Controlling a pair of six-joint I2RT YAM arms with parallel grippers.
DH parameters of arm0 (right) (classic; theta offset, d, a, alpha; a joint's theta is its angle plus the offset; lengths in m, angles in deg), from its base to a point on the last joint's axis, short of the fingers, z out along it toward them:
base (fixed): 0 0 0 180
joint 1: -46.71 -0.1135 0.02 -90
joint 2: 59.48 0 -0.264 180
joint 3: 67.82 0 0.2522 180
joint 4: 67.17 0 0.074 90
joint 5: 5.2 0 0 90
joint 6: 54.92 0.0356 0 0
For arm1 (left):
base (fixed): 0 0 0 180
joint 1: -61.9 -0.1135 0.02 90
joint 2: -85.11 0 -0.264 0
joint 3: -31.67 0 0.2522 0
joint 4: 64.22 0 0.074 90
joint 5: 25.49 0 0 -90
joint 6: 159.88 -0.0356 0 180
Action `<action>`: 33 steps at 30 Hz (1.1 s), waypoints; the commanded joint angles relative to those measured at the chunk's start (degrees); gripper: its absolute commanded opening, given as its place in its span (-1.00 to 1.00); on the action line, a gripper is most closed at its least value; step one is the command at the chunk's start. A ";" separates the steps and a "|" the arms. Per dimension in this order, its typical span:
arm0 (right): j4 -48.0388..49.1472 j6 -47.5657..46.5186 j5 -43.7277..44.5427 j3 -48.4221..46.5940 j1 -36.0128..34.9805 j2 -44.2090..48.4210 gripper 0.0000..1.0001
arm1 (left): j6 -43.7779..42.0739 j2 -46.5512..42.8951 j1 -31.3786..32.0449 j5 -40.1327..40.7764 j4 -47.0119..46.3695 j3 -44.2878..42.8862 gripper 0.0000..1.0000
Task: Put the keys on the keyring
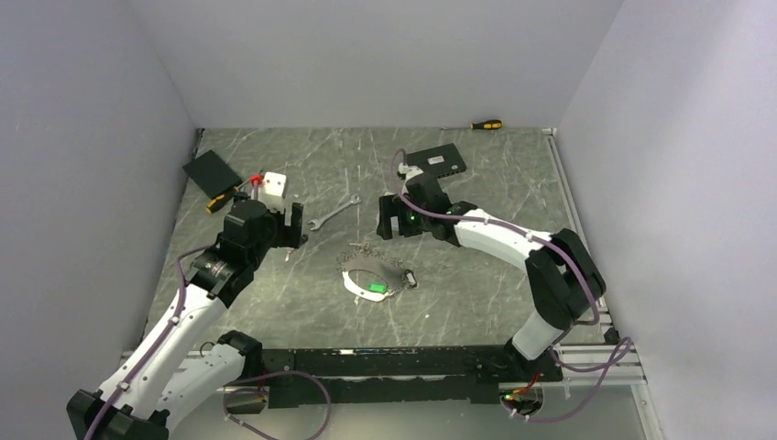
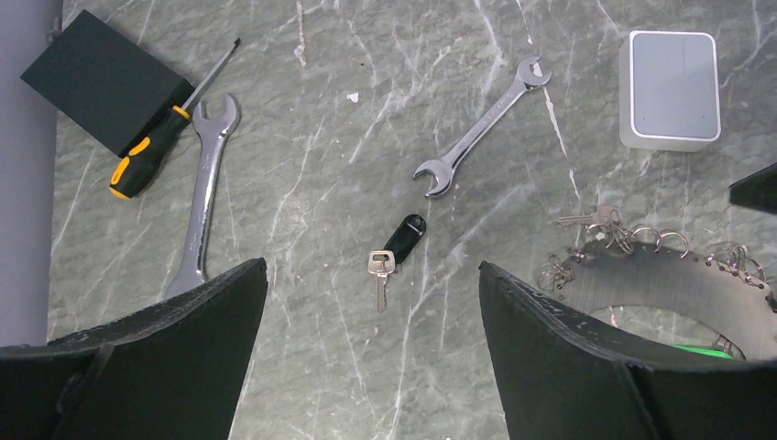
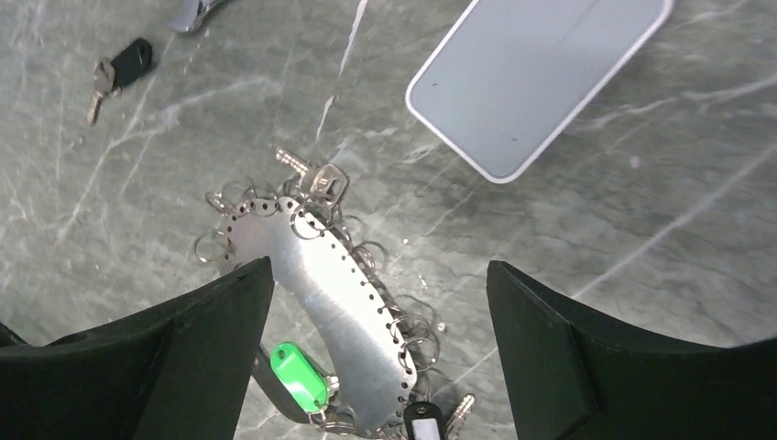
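Centring comes first: the left gripper (image 2: 371, 271), jaws spread wide and empty, hangs at a slant near the loose key (image 2: 380, 266) (black tag (image 2: 405, 236) attached), left of the table's (image 1: 476, 293) middle. I'd descend squarely and pinch the bow. The right gripper (image 3: 377, 268), equally wide and empty, points down over the keyring (image 3: 321, 293) near mid-table.

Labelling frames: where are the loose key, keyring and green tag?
loose key (image 2: 380, 266), left wrist view, on its head.
keyring (image 3: 341, 295), right wrist view, on its flat middle.
green tag (image 3: 298, 376), right wrist view, on its centre.
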 commanded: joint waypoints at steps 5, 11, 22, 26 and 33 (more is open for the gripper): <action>-4.79 -6.49 -6.14 -8.39 -0.67 -8.87 0.70 | 0.63 -0.22 0.09 -0.02 -1.15 -0.92 0.76; -5.93 -8.91 -6.80 -9.60 -1.30 -12.67 0.55 | 0.26 0.26 0.07 -0.17 -1.44 -0.91 0.73; -7.14 -10.78 -13.69 -10.50 -2.16 -17.07 -0.14 | 0.08 -0.09 0.09 -0.10 -1.53 -0.73 0.73; -7.46 -11.43 -15.23 -10.56 -2.18 -17.91 -0.45 | -0.01 0.23 0.04 -0.13 -1.58 -0.80 0.74; -7.39 -12.09 -16.77 -9.38 -2.18 -17.46 -0.82 | -0.10 0.44 0.01 -0.06 -1.56 -0.82 0.74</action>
